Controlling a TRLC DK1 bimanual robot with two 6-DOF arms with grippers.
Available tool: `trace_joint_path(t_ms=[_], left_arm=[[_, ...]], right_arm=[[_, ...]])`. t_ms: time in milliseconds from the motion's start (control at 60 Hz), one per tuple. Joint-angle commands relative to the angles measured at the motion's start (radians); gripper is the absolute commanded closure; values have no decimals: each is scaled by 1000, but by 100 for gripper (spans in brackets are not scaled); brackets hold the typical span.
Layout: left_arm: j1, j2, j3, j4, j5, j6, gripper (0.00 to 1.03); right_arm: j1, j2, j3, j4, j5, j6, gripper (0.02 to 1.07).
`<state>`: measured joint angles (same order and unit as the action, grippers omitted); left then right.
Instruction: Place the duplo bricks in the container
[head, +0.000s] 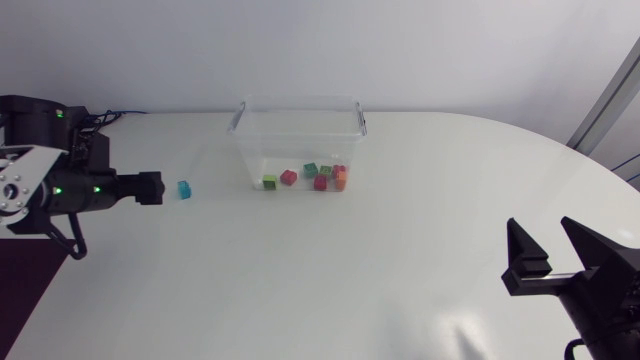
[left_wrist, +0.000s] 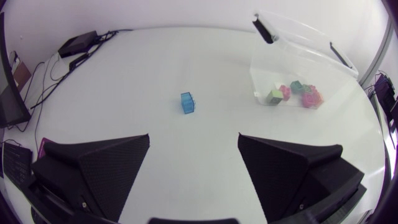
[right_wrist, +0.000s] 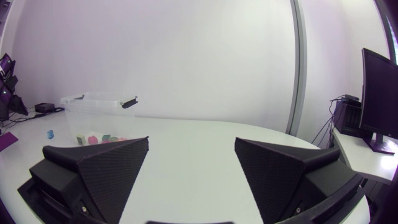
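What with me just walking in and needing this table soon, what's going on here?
Two robot arms are putting toy bricks into a clear container on the white table. Several bricks already lie inside it. One blue brick sits on the table beside the container, just ahead of the left tool, which is open and holds nothing. The right tool is open too, empty, and well away from the bricks.

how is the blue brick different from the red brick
Colour: the blue brick is see-through blue, while the red brick is solid red.
Place: the blue brick lies on the bare table, outside the container; the red brick lies inside it.
Company: the blue brick sits alone; the red brick has other bricks near it.
Both are small duplo bricks.
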<state>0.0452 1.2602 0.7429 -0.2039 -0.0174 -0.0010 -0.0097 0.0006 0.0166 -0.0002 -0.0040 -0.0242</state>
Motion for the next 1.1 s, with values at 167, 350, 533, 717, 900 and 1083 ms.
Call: trace_joint_path(t_ms=[167,350,533,717,900,1083], left_arm=[[-18,260,173,11,-56,-51,4],[-8,432,286,6,-72,-51,4],[-1,588,397,-22,-85,-50,11],[-25,705,536,-65,-121,-63,7],[-36,800,639,-109,-151,-76,6],[-28,867,711,-201,-151,-106,8]], right_arm=[[-9,-5,-17,-6,-5,-11,7],[-9,-5,-17,-6,-5,-11,7],[-10,-5,-17,-6,-5,-11,7],[-9,-5,-17,-6,-5,-11,7],[-9,-5,-17,-6,-5,-11,7],[-10,-5,-17,-6,-5,-11,7]])
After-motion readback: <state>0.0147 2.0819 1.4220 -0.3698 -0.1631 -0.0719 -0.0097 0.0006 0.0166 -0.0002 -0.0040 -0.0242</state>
